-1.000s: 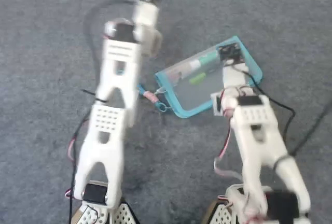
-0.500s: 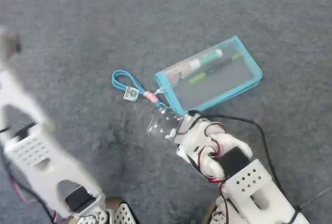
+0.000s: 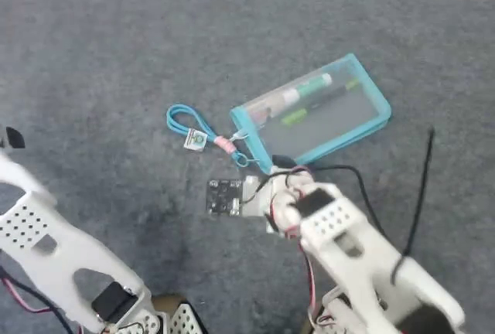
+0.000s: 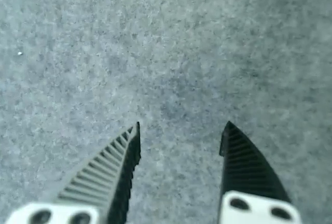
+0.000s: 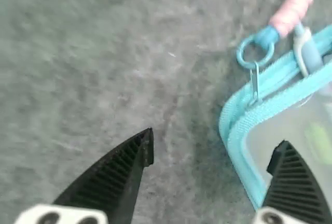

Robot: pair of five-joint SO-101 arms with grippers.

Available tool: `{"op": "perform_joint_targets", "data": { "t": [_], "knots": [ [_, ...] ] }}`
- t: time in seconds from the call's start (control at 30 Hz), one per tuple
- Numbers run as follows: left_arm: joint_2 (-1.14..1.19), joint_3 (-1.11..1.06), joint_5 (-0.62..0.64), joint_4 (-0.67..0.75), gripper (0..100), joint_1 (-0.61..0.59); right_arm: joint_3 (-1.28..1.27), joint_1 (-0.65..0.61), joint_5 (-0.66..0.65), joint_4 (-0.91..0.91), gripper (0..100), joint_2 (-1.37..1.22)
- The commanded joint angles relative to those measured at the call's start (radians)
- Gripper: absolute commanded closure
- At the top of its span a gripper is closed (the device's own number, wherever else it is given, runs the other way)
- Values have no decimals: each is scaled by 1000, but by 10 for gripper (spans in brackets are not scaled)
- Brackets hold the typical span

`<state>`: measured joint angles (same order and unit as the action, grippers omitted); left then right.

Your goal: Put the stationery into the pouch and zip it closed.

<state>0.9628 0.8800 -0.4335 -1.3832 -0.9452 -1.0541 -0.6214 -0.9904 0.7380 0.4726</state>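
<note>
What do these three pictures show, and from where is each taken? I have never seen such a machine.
Two white robot arms stand over a grey carpet. The high picture looks down on both: the left arm and the right arm. The other two pictures come from cameras on the wrists. The left hand is over bare carpet; the right hand is at a corner of the blue pouch. Pens lie inside the pouch, and a blue strap is attached to it. Both hands are open and hold nothing.
</note>
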Motion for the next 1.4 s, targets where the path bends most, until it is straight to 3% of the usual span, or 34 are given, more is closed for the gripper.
{"op": "perform_joint_targets", "data": {
  "t": [0.0,0.43,0.6,0.8,0.9,1.0,1.2,1.37],
  "knots": [
    [-2,82,-14,-25,758,-6,106,81,-86,-64,641,-137],
    [124,308,-17,-137,757,-20,253,142,-146,-236,645,-435],
    [163,360,-21,-167,757,-21,256,137,-224,-236,726,-443],
    [189,387,-37,-184,757,-18,253,136,-235,-234,745,-443],
    [189,386,-37,-184,757,-18,253,124,-230,-234,826,-443],
    [189,386,-37,-184,757,-18,252,96,-155,-234,853,-433],
    [189,383,-37,-184,757,-21,267,79,-69,-245,742,-433],
    [190,384,-37,-184,757,-20,270,71,43,-245,720,-432]
  ]
}}
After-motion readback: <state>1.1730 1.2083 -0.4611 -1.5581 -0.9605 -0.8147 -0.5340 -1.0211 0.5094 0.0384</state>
